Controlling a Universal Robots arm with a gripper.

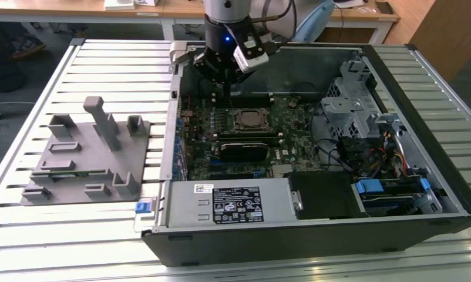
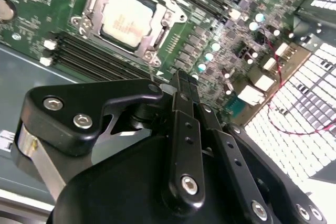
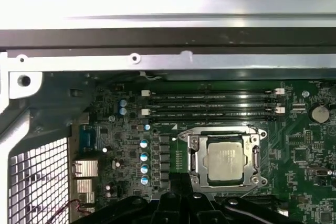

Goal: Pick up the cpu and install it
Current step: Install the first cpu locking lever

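The cpu (image 1: 249, 119) lies flat in the black socket frame on the green motherboard, its silvery top showing in both wrist views (image 2: 127, 17) (image 3: 226, 163). The metal bracket of the socket (image 3: 195, 161) surrounds it. My gripper (image 1: 224, 88) hangs inside the open computer case, above the board and a little toward the case's back wall from the socket. In the second wrist view the two black fingers (image 2: 181, 85) lie pressed together with nothing between them, their tips close beside the socket's corner. The gripper holds nothing.
A grey plastic tray with upright posts (image 1: 87, 153) stands on the slatted table at the exterior view's left. Inside the case are the power supply (image 1: 228, 202), a drive cage (image 1: 353, 111) and memory slots (image 3: 210, 103). Case walls (image 1: 447, 153) ring the board.
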